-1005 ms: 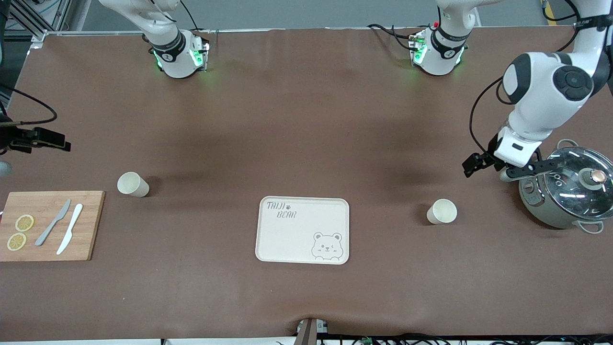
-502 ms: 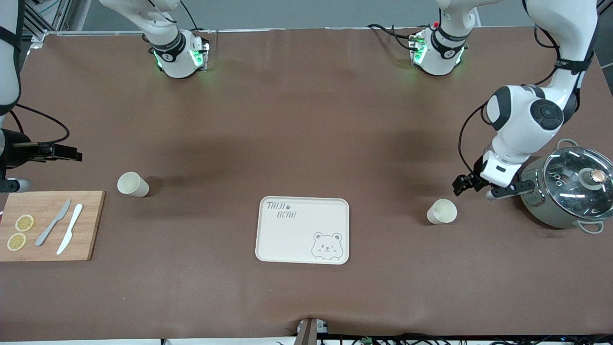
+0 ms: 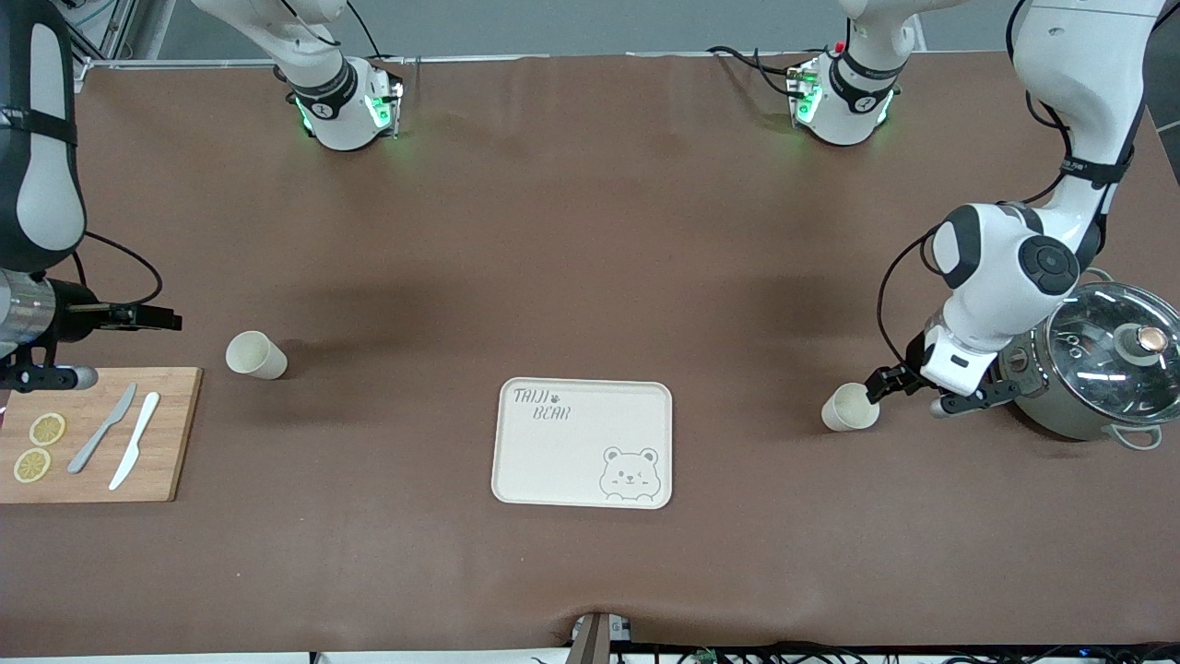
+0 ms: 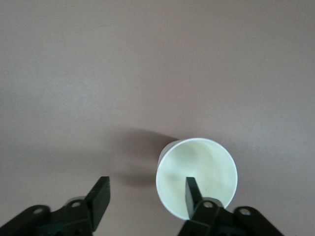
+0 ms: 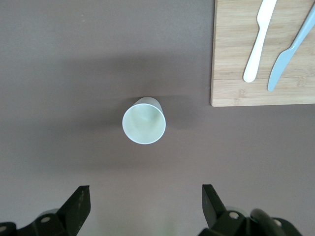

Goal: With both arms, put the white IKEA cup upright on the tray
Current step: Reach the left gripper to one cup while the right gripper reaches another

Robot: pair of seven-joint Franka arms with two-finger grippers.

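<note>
Front view gives you the whole table: the cream rectangular tray with the grey "TAIJI BEAR" lettering and bear face [image 3: 583, 443] sits bare in the middle. You've got two white plastic cups, both standing upright on the brown table mat, well apart from the tray. One white cup [image 3: 849, 408] is toward the left arm's end, just beside the grey-green pot with a glass lid [image 3: 1095, 371]. The other white cup [image 3: 255, 354] is toward the right arm's end, near the wooden cutting board [image 3: 92, 433] with its grey knife [image 3: 101, 428], white knife [image 3: 135, 440] and two lemon slices [image 3: 39, 446].

Your left gripper [image 3: 908, 391] hangs low right at the first cup; in the left wrist view its fingers are spread, one fingertip [image 4: 191, 194] over the cup's open mouth [image 4: 197, 174].

Your right gripper [image 3: 101, 346] is over the mat just above the board's corner, fingers [image 5: 78, 206] spread wide, with the second cup [image 5: 143, 120] apart from them.
</note>
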